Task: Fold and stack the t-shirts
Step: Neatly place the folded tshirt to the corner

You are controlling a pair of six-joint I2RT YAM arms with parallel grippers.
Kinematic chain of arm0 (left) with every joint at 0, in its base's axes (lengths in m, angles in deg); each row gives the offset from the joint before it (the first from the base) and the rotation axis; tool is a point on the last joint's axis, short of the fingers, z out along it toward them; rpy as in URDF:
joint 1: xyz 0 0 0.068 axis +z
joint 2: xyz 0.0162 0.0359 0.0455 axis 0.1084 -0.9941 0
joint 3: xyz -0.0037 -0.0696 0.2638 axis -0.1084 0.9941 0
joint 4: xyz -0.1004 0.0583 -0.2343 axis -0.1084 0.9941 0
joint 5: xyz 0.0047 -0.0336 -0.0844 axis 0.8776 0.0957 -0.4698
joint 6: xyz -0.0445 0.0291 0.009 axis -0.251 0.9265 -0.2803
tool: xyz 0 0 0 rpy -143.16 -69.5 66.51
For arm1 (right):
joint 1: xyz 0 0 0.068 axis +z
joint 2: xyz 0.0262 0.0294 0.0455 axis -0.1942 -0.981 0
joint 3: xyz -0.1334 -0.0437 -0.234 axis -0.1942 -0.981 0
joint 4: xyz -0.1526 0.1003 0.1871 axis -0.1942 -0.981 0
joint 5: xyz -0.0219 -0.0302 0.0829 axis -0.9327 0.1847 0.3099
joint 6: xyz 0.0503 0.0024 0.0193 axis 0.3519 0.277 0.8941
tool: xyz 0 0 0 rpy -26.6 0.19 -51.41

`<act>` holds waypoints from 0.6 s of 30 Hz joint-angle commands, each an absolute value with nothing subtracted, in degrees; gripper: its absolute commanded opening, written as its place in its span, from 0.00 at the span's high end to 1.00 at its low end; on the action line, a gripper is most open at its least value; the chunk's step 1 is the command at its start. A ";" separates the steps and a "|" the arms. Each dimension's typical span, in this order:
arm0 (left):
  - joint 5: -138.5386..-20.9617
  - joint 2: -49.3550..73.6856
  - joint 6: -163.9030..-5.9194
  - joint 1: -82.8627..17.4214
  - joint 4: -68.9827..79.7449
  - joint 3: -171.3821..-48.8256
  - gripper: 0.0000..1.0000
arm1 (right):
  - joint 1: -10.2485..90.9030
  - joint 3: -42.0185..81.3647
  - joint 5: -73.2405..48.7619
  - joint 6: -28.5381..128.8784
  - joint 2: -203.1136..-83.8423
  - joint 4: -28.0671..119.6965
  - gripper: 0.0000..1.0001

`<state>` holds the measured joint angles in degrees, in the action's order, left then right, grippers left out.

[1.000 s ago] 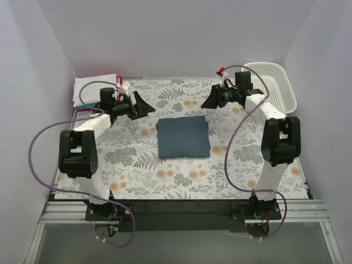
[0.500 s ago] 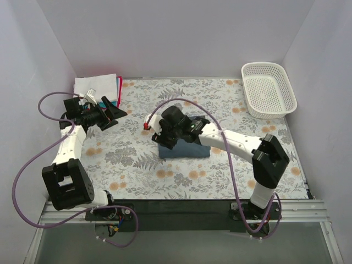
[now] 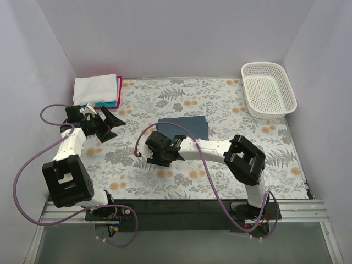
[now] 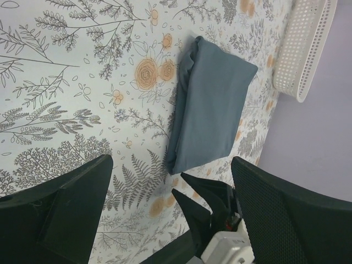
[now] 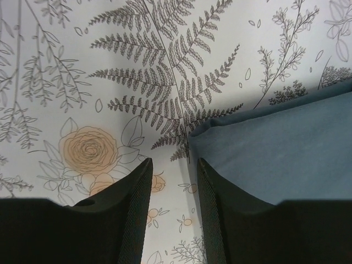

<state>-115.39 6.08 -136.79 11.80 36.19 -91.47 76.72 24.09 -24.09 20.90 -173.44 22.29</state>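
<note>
A slate-blue t-shirt [image 3: 190,125] lies folded in a rectangle at the middle of the table, also seen as a long fold [image 4: 212,121] in the left wrist view. My right gripper [image 3: 155,157] is low at its near-left corner, open by a narrow gap over bare tablecloth [image 5: 174,162], its right finger [image 5: 220,203] beside the shirt's edge [image 5: 280,159]. At the back left sits a stack of folded t-shirts [image 3: 97,89], white on top, teal and red beneath. My left gripper [image 3: 114,127] hovers wide open and empty in front of that stack [image 4: 170,162].
A white mesh basket [image 3: 269,88] stands empty at the back right [image 4: 305,49]. The table is covered by a floral cloth [image 3: 165,104]. White walls close in on three sides. My right arm reaches across the near half of the blue shirt.
My right arm swung from the back right across the blue shirt down to its near-left corner, its jaws narrowing a little. My left arm pulled back to the left, opening wider.
</note>
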 commanded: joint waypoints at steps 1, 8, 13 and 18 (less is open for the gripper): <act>-115.08 7.59 -138.02 11.80 35.52 -91.02 0.11 | 76.59 25.69 -26.47 21.12 -175.24 22.06 0.56; -115.61 13.47 -139.42 11.80 31.66 -84.70 0.11 | 76.50 23.85 -31.39 20.94 -178.50 25.67 0.64; -117.36 16.03 -140.39 11.80 28.94 -79.87 0.13 | 75.89 23.14 -30.78 20.94 -178.50 26.20 0.88; -117.81 16.02 -141.27 11.01 26.74 -78.11 0.14 | 74.13 24.02 -28.41 21.03 -175.26 26.11 0.99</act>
